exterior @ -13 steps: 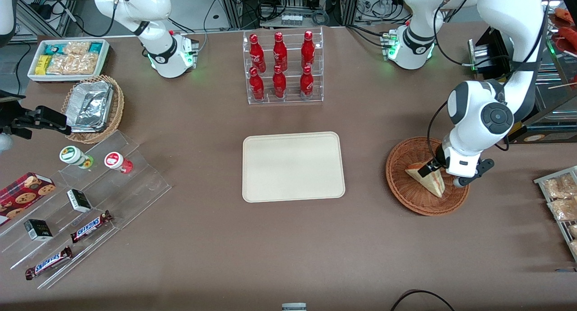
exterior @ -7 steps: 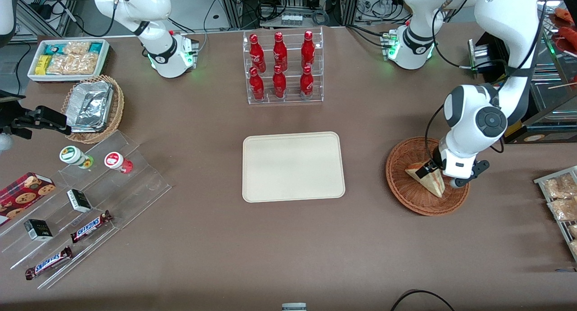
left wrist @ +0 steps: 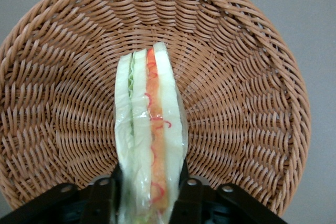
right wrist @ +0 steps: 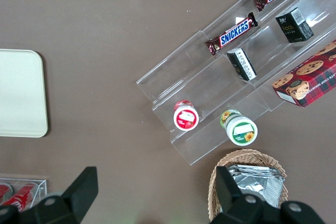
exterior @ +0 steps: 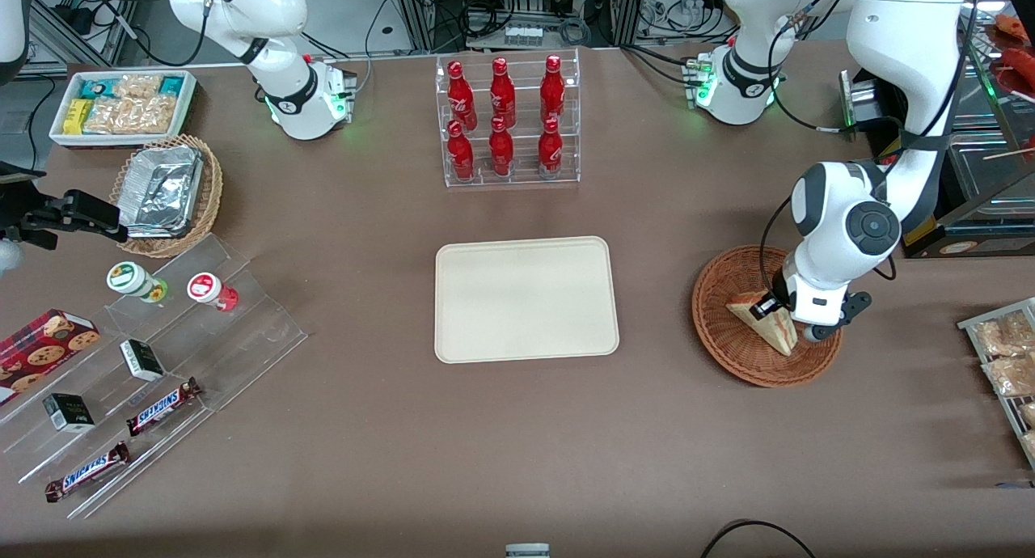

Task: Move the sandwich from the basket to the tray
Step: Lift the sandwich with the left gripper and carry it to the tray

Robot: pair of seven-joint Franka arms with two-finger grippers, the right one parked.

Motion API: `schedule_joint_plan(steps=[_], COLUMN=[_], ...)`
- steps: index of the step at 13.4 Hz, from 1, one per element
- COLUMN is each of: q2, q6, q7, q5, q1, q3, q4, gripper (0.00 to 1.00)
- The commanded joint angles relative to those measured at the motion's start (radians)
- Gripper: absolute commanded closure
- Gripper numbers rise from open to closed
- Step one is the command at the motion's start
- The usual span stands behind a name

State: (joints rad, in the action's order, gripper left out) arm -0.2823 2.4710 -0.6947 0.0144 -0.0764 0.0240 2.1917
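The sandwich [exterior: 766, 325], a pale bread wedge with red-orange and green filling, stands on edge in the round reddish-brown wicker basket [exterior: 720, 344] toward the working arm's end of the table. My left gripper [exterior: 774, 307] reaches down into the basket, shut on the sandwich. The wrist view shows the sandwich [left wrist: 149, 140] pinched between the two black fingers [left wrist: 189, 195], with the gripper [left wrist: 149, 195] over the basket's weave [left wrist: 241, 103]. The cream tray [exterior: 525, 299] lies flat at the table's middle, bare, beside the basket; its corner [right wrist: 18, 93] shows in the right wrist view.
A clear rack of red bottles [exterior: 505, 121] stands farther from the camera than the tray. Toward the parked arm's end are an acrylic stepped shelf [exterior: 162, 364] with snacks, a tan basket with a foil container [exterior: 166, 190] and a white bin [exterior: 121, 105]. Bagged snacks [exterior: 1007, 356] lie near the basket.
The left arm's wrist has moved slightly down over the basket. The sandwich stays in about the same spot in the basket, between the fingers.
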Motion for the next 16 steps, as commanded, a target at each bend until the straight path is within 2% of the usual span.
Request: schedule_joint_plan(steps=[1,3,7,10,12,16], q2=[0.052,0.081,0.065,0.045,0.019,-0.144], q6=[-0.128,-0.330,-0.636,-0.688,-0.681,-0.676], q7=[-0.019,-0.013,0.001,0.003,-0.002,-0.029], q5=[0.056,0.129,0.124,0.041,0.032,0.030], q1=[-0.005,-0.013,-0.101,-0.186,-0.273,-0.434], q3=[-0.004,0.007,0.062,0.082,0.082,0.082], q4=[-0.045,-0.142,-0.425,-0.527,-0.562,-0.706], gripper=[1.00,1.00,1.00,1.00,1.00,1.00])
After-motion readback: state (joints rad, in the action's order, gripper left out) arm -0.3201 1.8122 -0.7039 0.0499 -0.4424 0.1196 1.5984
